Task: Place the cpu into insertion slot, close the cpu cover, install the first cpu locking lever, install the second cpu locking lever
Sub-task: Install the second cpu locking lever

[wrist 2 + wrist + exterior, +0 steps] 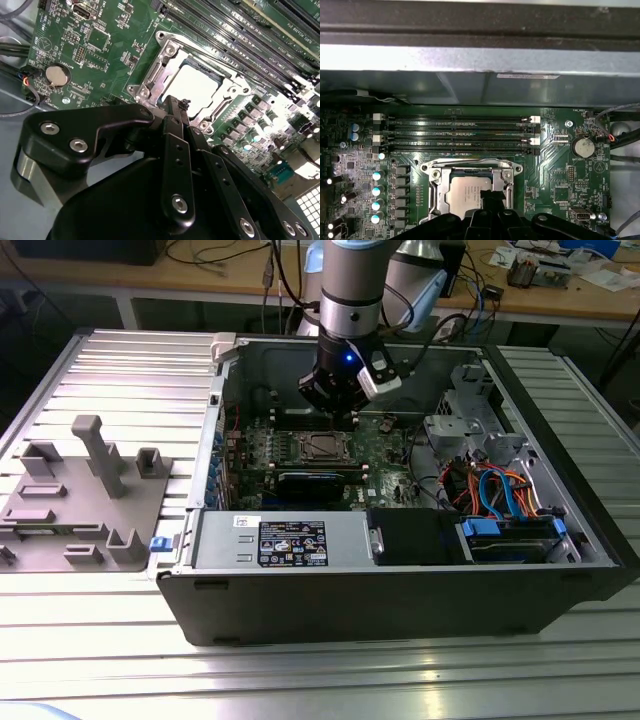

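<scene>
Above the green motherboard (100, 55), the black gripper (176, 107) has its fingers pressed together, holding nothing, tips beside the silvery square cpu cover (165, 65) shut over the dull silver-grey cpu (197, 87) seated in its socket.

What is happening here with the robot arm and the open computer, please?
A robot arm is working inside an open computer case, over the green motherboard. Its gripper hovers just above the processor socket and appears shut, holding nothing. The chip already lies in the socket, and the metal cover frame sits closed around it. Whether the locking levers are fastened cannot be told. Memory slots lie beside the socket.
</scene>
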Robot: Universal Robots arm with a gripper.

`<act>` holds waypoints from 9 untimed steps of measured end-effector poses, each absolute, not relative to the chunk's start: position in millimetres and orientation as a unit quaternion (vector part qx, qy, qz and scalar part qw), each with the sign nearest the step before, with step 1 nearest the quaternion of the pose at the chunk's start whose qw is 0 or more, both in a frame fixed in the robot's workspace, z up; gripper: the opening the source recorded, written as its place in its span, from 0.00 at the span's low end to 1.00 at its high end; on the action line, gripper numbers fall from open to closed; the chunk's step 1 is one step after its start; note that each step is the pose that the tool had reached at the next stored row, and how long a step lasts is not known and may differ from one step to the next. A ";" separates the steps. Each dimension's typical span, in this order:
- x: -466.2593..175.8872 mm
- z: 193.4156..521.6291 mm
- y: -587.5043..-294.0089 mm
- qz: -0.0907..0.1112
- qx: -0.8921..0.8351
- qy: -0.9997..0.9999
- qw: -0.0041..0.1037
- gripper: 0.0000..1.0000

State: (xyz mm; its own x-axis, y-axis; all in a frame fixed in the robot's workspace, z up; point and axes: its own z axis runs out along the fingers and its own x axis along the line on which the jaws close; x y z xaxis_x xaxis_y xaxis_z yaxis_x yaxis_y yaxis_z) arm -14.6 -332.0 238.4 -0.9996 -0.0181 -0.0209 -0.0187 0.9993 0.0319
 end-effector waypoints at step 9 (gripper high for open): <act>-14.6 247.2 -334.8 0.016 -0.009 1.000 0.010 0.11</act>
